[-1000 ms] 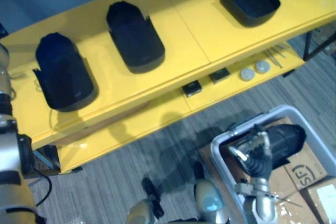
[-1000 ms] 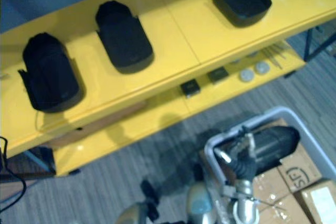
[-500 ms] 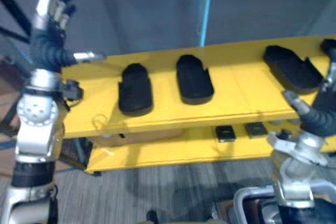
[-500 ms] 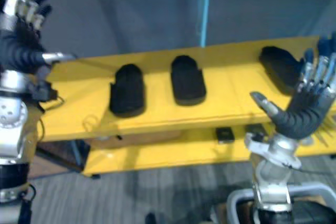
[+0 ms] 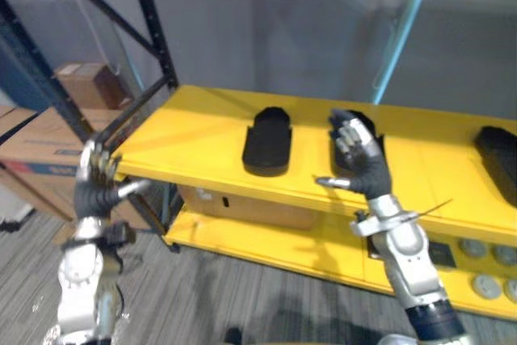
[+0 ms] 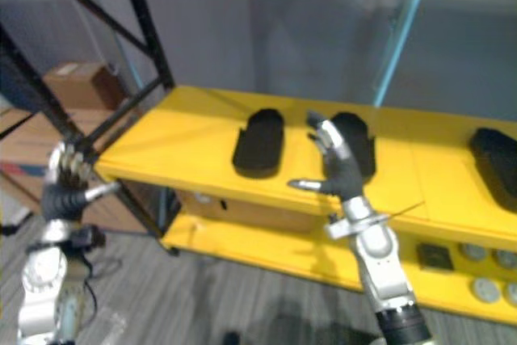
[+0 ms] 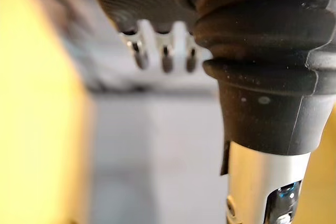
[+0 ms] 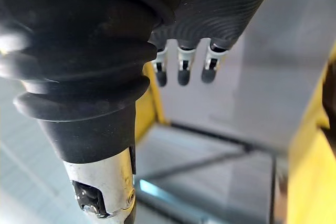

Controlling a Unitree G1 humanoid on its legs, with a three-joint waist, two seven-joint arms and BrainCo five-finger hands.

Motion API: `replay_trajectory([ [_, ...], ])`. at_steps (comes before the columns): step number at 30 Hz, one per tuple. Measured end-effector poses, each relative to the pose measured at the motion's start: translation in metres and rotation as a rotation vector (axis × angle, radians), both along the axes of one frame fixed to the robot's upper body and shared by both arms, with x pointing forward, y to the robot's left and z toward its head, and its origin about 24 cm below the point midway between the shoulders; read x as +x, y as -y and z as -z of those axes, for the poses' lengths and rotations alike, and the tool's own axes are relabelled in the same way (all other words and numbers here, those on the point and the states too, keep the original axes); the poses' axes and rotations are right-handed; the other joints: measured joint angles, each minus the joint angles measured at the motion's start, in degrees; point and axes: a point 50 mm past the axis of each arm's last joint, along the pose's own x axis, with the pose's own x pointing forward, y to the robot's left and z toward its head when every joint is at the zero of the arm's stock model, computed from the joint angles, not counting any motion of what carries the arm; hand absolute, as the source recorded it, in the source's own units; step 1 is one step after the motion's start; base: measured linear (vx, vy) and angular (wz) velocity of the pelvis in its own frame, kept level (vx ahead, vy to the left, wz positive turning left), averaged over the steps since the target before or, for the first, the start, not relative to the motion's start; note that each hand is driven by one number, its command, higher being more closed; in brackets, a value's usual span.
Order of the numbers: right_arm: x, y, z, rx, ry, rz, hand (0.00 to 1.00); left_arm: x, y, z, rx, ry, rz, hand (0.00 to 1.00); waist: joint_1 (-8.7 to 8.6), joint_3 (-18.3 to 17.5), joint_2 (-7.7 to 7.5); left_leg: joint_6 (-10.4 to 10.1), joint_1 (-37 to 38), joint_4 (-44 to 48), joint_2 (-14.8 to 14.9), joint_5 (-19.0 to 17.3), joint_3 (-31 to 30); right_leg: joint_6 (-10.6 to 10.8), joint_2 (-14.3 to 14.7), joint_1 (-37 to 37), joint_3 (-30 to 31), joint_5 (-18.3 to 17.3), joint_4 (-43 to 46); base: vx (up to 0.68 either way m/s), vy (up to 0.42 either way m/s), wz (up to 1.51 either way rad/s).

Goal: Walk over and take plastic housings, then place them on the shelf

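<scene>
One plastic housing lies flat on the yellow shelf, bare board open at its 9 o'clock out to the rack post, a second housing at 3 o'clock partly behind the raised, spread, empty right hand, the left hand loosely open and empty at 8 o'clock.

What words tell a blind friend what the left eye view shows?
Both robot hands are up, open and empty: the right hand before a yellow shelf holding black plastic housings, the left hand near its corner.
</scene>
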Motion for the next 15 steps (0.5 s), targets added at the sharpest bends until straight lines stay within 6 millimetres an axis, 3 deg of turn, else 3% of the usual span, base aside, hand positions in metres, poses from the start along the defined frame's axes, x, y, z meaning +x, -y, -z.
replay_trajectory([
  [3, 0.006, -0.006, 0.002, -0.014, -0.027, -0.086, 0.0, -0.029, 0.007, 0.052, -0.116, -0.227, -0.04, 0.0, 1.24, 0.4, -0.48, 0.04, -0.02, -0.01, -0.51, 0.05, -0.75, 0.04, -0.35, 0.15, -0.49, -0.66, 0.55, -0.04, 0.029, 0.13],
  [5, 0.011, -0.012, 0.008, -0.029, -0.069, -0.134, 0.0, -0.047, 0.012, 0.08, -0.167, -0.35, -0.062, 0.0, 1.29, 0.68, -0.8, 0.15, -0.06, -0.02, -0.79, -0.2, -1.12, 0.21, -0.7, 0.17, -1.51, -1.16, 1.23, -0.06, 0.03, 0.17],
  [6, 0.013, -0.015, 0.017, -0.054, -0.117, -0.159, 0.0, -0.06, 0.016, 0.099, -0.211, -0.433, -0.086, 0.0, 2.19, 1.01, -1.29, 0.15, -0.11, -0.01, -0.83, -0.2, -1.1, 0.32, -0.79, 0.2, -1.69, -1.25, 1.35, -0.04, 0.022, 0.09],
  [9, 0.015, -0.021, 0.024, -0.093, -0.155, -0.222, 0.0, -0.076, 0.021, 0.111, -0.213, -0.486, -0.086, 0.0, 2.37, 1.64, -2.12, 0.5, -1.1, 0.0, -0.95, 0.17, -1.27, 0.36, -0.91, 0.12, -3.06, -1.27, 1.28, -0.03, 0.021, 0.19],
  [11, 0.017, -0.022, 0.025, -0.104, -0.161, -0.236, 0.0, -0.076, 0.022, 0.112, -0.203, -0.49, -0.068, 0.0, 2.46, 2.51, -2.31, 0.64, -1.11, 0.0, -1.02, 0.4, -1.32, 0.37, -1.25, 0.18, -3.24, -1.28, 1.34, -0.01, 0.034, 0.16],
  [12, 0.019, -0.024, 0.024, -0.116, -0.158, -0.253, 1.0, -0.075, 0.023, 0.111, -0.198, -0.484, -0.063, 0.0, 2.76, 3.01, -2.38, 0.83, -1.21, 0.0, -1.24, 0.54, -1.51, 0.4, -1.25, 0.22, -3.38, -1.26, 1.53, 0.0, 0.035, 0.08],
  [15, 0.024, -0.029, 0.019, -0.141, -0.144, -0.29, 1.0, -0.075, 0.024, 0.116, -0.171, -0.511, -0.033, 0.0, 2.93, 4.12, -1.96, 0.93, -1.42, 0.01, -1.38, 0.61, -1.83, 0.59, -1.77, 0.2, -3.75, -1.24, 1.91, 0.01, 0.024, 0.09],
])
